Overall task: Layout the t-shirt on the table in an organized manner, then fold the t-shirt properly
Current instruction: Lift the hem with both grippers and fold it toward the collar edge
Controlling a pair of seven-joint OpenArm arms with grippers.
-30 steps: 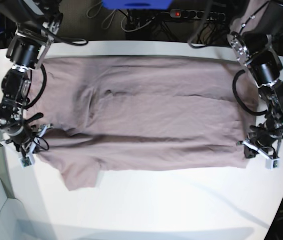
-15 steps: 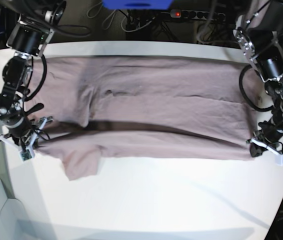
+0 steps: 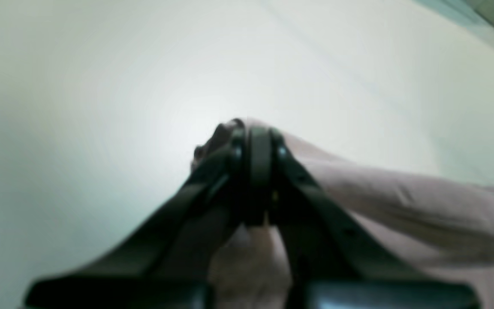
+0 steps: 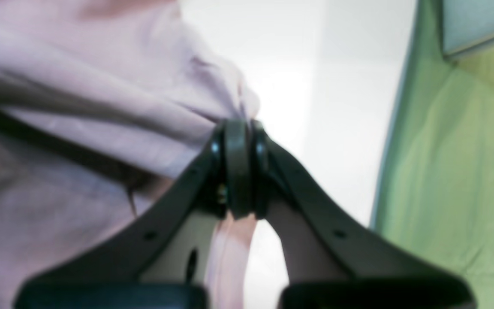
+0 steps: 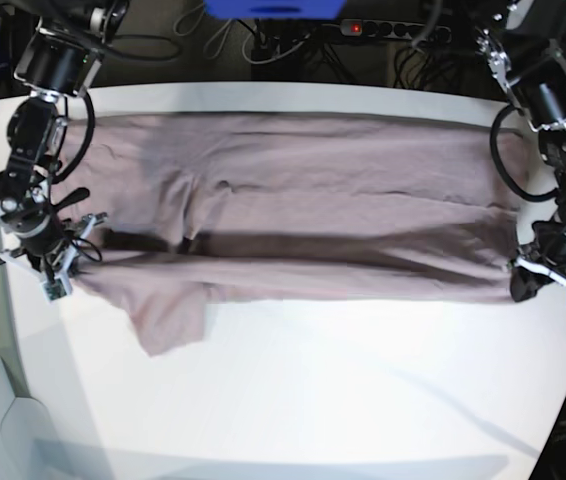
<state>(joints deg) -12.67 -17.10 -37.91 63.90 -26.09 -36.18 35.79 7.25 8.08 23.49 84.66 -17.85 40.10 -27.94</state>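
Note:
The mauve t-shirt [image 5: 303, 180] lies spread lengthwise across the white table [image 5: 313, 400]. Its near long edge is raised off the surface, and a dark shadow band runs under it. My left gripper [image 5: 525, 284] is shut on the near corner at the right end, with cloth pinched at its tips [image 3: 251, 128]. My right gripper [image 5: 71, 272] is shut on the near edge at the left end, cloth bunched over its tips [image 4: 238, 126]. One sleeve [image 5: 168, 320] hangs down from the lifted edge onto the table. In the wrist views the t-shirt [image 3: 401, 201] [image 4: 101, 86] trails back from each grip.
A power strip [image 5: 383, 30] and cables lie behind the table's far edge, beside a blue object [image 5: 273, 8]. Green flooring [image 4: 444, 150] shows past the table's left edge. Bare white table [image 3: 101, 86] stretches in front of the shirt.
Both grippers have risen and moved toward the far side, carrying the shirt's near edge with them. The shadow under that edge has grown and the sleeve has shifted along.

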